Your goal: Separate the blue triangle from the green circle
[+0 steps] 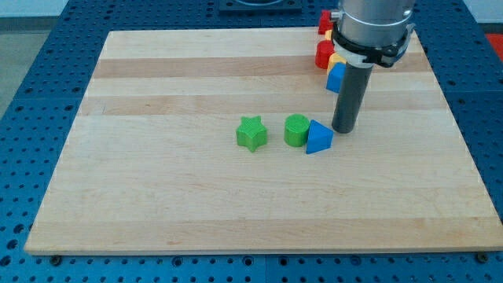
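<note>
The blue triangle [318, 137] lies near the board's middle, touching the right side of the green circle [296, 130]. My tip [343, 129] rests on the board just right of the blue triangle and slightly above it, with a narrow gap between them. The rod rises from there toward the view's top.
A green star [251, 133] sits left of the green circle. At the top right, a row of red [324, 53] and yellow blocks and a blue cube [336, 77] is partly hidden behind the rod. The wooden board [196, 212] lies on a blue perforated table.
</note>
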`<action>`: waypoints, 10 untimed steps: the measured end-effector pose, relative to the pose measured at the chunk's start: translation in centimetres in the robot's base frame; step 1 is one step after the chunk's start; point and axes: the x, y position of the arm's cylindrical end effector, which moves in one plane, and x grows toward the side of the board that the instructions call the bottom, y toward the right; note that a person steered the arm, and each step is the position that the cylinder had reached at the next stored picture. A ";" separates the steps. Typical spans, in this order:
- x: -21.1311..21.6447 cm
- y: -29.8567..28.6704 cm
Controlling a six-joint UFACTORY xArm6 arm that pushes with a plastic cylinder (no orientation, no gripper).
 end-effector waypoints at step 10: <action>-11.9 -8.7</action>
